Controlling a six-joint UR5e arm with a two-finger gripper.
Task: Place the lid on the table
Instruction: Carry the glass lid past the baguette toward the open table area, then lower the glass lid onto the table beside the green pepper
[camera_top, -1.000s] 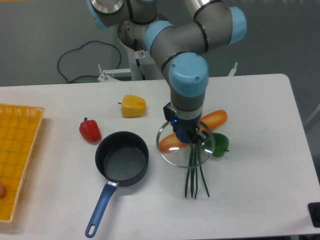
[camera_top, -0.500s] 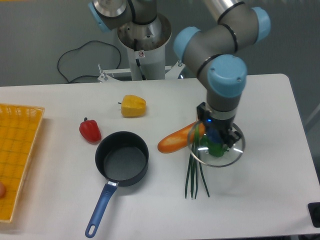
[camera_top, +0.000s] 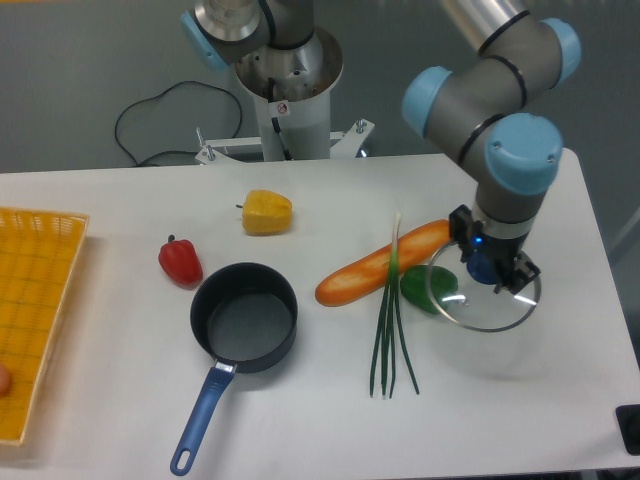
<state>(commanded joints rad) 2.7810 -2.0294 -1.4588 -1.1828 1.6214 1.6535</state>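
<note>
The gripper (camera_top: 490, 268) was clenched on the dark blue knob of the glass lid (camera_top: 487, 296), holding the lid over the white table (camera_top: 520, 400) toward its right edge, with the lid's left rim overlapping the green pepper (camera_top: 415, 289). Left of it lay the long orange bread loaf (camera_top: 375, 268) and green stalks (camera_top: 390, 340). Farther left were the blue-handled saucepan (camera_top: 243, 318), a red pepper (camera_top: 180, 261), a yellow pepper (camera_top: 267, 212), and a yellow woven tray (camera_top: 35, 300) at the left edge.

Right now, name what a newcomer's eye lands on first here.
The gripper, at the table's right side, holds the glass lid by its knob beside a green pepper. Left of it lie a long orange bread loaf and green stalks, then a dark saucepan with a blue handle.
</note>
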